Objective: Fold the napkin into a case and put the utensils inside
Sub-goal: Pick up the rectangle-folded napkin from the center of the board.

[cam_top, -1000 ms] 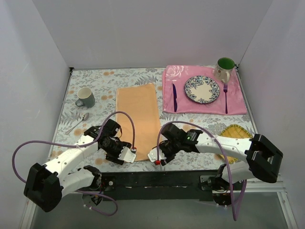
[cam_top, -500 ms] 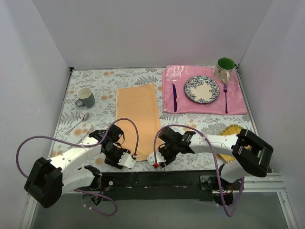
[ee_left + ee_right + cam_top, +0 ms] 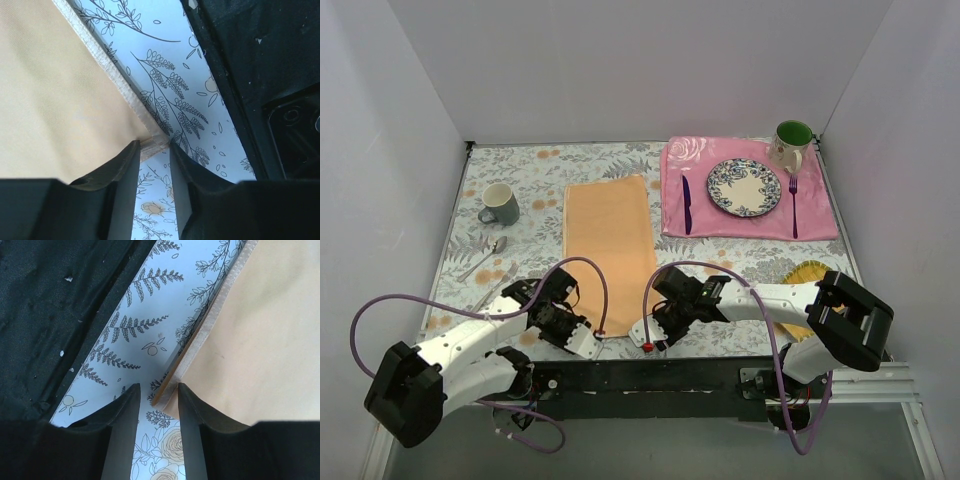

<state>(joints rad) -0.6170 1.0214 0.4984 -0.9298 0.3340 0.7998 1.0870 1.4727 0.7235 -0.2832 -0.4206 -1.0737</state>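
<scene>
Peach napkin [image 3: 610, 240] lies flat on the bench [image 3: 535, 170]. The left gripper [image 3: 152, 150], jaws part-open, straddles its 7 o'clock corner unclamped. The right gripper [image 3: 157, 390], equally agape, holds nothing beside the 5 o'clock corner, both likely poised to lift the near edge together. The knife [image 3: 686, 204] and fork [image 3: 793, 205] lie at 2 o'clock.

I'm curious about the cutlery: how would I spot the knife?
Find the pink placemat at the table's far right. The knife lies on it, just left of the patterned plate. It is dark purple with a plain blade, unlike the pronged fork right of the plate.
</scene>
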